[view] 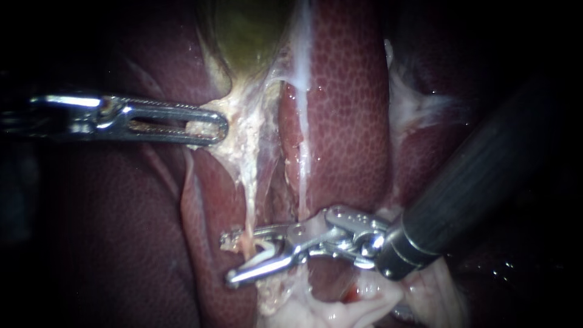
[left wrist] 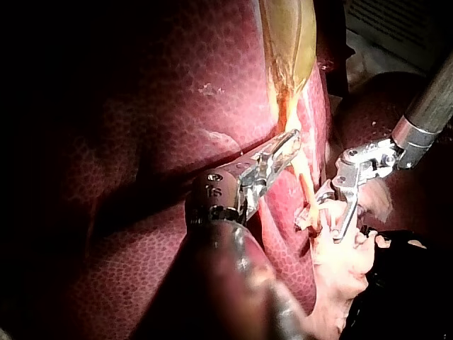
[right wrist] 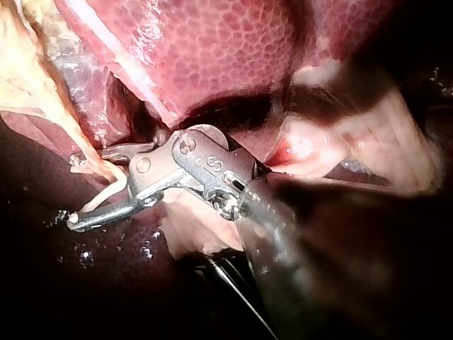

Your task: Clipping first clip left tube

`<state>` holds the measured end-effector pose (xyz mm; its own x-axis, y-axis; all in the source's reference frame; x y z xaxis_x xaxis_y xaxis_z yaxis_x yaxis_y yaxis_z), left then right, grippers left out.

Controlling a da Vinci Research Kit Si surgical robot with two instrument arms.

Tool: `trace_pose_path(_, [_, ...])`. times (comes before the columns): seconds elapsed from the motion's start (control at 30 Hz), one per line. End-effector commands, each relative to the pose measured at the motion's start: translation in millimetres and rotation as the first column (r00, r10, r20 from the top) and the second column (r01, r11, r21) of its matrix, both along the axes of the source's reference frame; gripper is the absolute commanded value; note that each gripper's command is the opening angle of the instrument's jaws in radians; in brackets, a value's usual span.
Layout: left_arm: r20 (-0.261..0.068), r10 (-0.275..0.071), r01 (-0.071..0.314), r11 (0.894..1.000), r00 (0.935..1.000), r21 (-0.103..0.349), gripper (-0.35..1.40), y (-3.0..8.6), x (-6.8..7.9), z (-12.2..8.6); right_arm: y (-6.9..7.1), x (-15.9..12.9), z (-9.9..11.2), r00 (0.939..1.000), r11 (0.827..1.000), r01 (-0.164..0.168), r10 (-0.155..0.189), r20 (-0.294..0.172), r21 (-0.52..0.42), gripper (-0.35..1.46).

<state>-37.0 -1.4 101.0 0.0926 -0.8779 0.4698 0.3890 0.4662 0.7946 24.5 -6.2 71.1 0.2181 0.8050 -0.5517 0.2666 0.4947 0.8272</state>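
You're at the placing step. Your right instrument (view: 234, 258) has its jaws gaping around the left tube (view: 248, 209), near centre, not squeezed yet. Your left instrument (view: 209, 127) has its jaws clamped on pale tissue (view: 242, 116) under the gallbladder (view: 249, 30). Next, I'd reckon: square up across the tube, then close.

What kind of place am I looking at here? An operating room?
Likely a surgical practice bench, not a patient: a liver and gallbladder lie bare, the left instrument grips tissue, the right instrument straddles a tube, and printed paper shows beyond them.

Left instrument (view: 214, 129) clamps tissue (view: 240, 118) in its jaws; right instrument (view: 227, 259) (shaft slanting in) has jaws apart.
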Motion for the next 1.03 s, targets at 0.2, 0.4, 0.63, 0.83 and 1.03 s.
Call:
trace_pose_path(0.2, [0.0,0.0,0.0,1.0,1.0,0.0,-0.35,0.0,0.0,0.0,0.0,-0.1,0.0,1.0,1.0,0.001,-0.001,0.0,0.001,0.49])
trace_pose_path(0.4, [0.0,0.0,0.0,1.0,1.0,0.0,-0.35,0.0,0.0,0.0,0.0,-1.3,-0.4,0.9997,1.0,0.026,-0.026,0.001,0.011,-0.34])
trace_pose_path(0.63, [0.0,0.0,0.0,1.0,1.0,0.0,-0.35,0.0,0.0,0.0,0.1,-1.5,-0.2,0.9992,0.999,0.033,-0.033,0.024,0.005,-0.35])
trace_pose_path(0.83, [0.0,0.0,0.0,1.0,1.0,0.0,-0.35,0.0,0.0,0.0,0.2,-1.5,0.0,0.9992,0.999,0.033,-0.033,0.024,0.004,-0.35])
trace_pose_path(1.03, [0.0,0.0,0.0,1.0,1.0,0.0,-0.35,0.0,0.0,0.0,0.3,-1.6,0.1,0.9992,0.999,0.033,-0.033,0.024,0.004,-0.35])
